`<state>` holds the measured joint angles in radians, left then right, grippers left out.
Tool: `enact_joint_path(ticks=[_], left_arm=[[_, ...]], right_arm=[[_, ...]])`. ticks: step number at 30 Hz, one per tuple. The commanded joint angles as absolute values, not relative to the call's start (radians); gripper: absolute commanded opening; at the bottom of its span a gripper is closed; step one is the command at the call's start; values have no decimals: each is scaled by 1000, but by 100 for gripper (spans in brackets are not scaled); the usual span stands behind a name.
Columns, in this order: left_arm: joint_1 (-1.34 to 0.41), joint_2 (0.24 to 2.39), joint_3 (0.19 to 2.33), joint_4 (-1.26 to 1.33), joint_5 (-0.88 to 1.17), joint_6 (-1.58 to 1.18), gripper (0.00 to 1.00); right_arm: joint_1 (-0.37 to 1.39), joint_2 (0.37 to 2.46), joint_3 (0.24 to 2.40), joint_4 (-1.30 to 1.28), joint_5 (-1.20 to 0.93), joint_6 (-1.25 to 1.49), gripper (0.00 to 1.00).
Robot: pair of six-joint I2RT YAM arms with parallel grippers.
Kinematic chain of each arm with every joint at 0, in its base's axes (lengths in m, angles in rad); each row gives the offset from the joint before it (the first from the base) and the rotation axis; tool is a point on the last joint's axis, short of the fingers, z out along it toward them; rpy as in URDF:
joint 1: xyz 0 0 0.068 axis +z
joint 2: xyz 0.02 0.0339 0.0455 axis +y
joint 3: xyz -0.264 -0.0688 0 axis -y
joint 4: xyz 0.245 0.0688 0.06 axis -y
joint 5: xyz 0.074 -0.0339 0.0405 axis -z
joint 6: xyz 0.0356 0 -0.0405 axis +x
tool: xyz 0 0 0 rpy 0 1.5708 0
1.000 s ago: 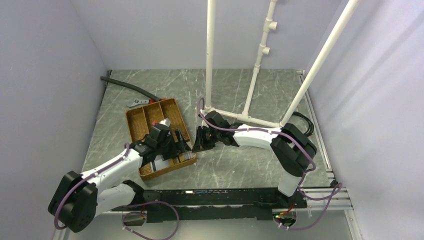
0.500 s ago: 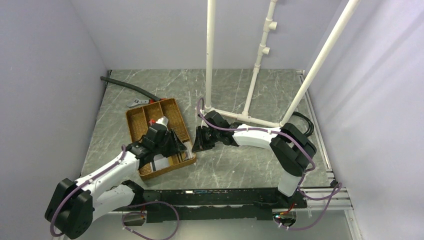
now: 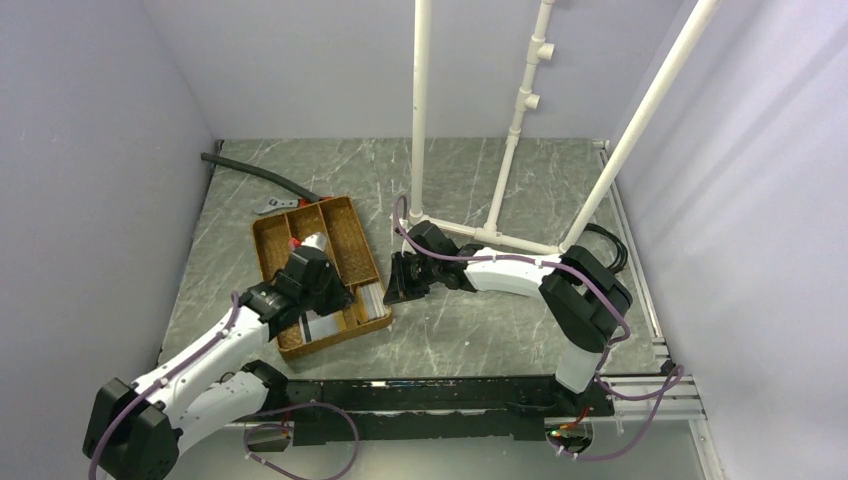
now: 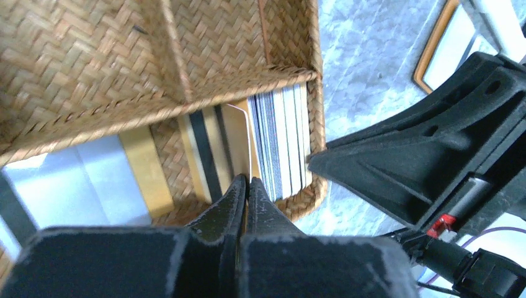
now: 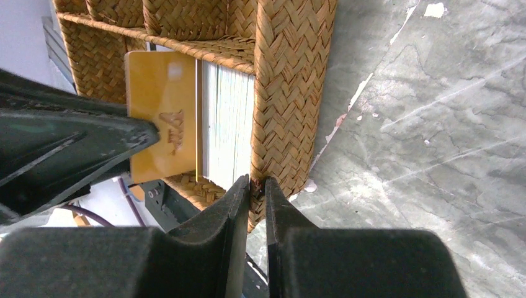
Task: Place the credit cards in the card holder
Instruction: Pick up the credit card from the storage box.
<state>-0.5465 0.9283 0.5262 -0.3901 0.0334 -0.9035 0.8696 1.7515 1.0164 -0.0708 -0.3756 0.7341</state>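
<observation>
Partly hidden yellow card (behind left claw (image 4: 247,181)).

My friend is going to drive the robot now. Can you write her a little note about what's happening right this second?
Left gripper: shut on a yellow card, which it holds upright over the woven tray.
Right gripper: shut on the woven tray's side wall, apparently to steady it.
Credit cards: a stack stands on edge in the tray's end compartment, right beside the yellow card. Flat cards lie next to the stack.
Done: the yellow card is gripped.
Left: slide the cards into the holder.
</observation>
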Motion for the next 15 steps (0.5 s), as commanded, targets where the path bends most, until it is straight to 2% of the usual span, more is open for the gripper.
enact_joint_path(ticks=[1,6,9,12,15], left_arm=[[-550,891,678,-639,26,-908,0],[-551,878,832,-959,7,-864,0],[-550,845,901,-1047,14,-823,0],[-551,761,901,-945,72,-765,0],[-551,633,797,-633,178,-739,0]], right_arm=[[894,1759,1063,-87,-395,704,15],[892,1732,1098,-210,-304,611,16],[891,1707,1129,-302,-228,548,18],[873,1628,1091,-293,-243,541,25],[804,1471,921,-72,-457,636,40]])
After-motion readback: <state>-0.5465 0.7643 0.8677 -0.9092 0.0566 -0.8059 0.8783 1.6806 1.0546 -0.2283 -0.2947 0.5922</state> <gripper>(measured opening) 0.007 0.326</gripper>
